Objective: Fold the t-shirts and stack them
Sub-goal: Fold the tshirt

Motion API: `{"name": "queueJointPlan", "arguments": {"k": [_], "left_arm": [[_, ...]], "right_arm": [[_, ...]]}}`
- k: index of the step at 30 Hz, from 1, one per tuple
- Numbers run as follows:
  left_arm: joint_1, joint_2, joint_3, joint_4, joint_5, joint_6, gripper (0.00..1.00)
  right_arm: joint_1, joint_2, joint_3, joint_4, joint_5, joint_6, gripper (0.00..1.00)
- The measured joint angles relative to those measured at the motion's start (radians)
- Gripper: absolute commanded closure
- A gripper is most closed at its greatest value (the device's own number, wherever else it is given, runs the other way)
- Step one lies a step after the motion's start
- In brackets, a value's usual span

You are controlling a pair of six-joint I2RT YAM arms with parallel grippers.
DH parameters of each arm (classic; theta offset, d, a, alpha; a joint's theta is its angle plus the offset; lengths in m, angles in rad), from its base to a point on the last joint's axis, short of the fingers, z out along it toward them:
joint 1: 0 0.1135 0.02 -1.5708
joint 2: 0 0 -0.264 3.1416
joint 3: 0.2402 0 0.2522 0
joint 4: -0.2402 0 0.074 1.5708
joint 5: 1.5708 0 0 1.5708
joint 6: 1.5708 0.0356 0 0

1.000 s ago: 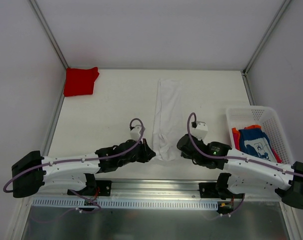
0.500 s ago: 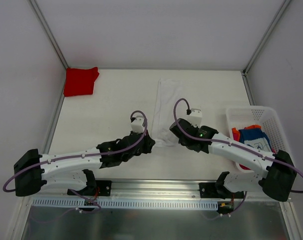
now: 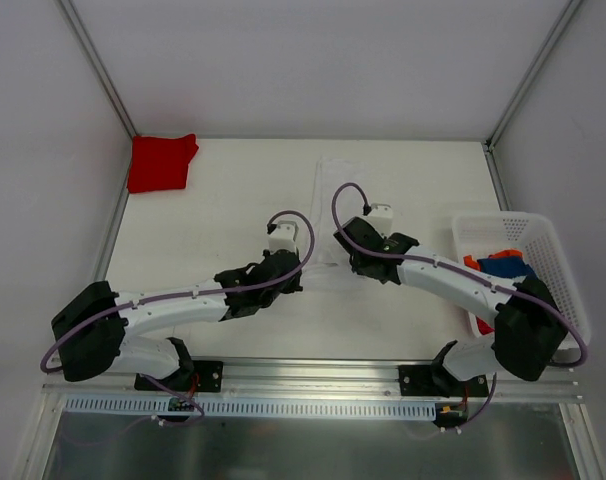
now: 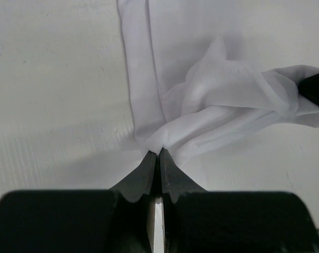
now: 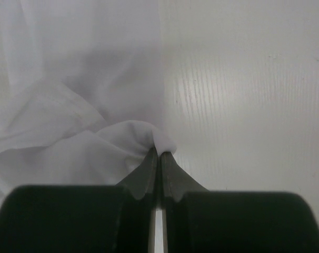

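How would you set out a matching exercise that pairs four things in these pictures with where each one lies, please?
Things:
1. white t-shirt
2. red t-shirt
3. blue t-shirt
4. basket

Places:
A. far left corner of the table
B. inside the basket
C. middle of the table
D. right edge of the table

Pairs: 1-C, 2-A, 3-B, 4-D

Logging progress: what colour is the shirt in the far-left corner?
The shirt is plain red; best seen in the top external view.
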Motion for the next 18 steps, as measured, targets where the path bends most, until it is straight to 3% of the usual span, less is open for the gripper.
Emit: {"name": "queueJointPlan", "arguments": {"k": [9, 18], "left_arm": [[0.046, 0.110, 0.012, 0.053, 0.021, 0.035, 1.00], [0.126, 0.154, 0.070, 0.097, 0.043, 0.114, 1.00]], "right_arm": [[-0.043, 0.180, 0.152, 0.042, -0.027, -0.080, 0.99], [-0.101, 0.217, 0.207, 0.057, -0.028, -0.125, 1.00]]}}
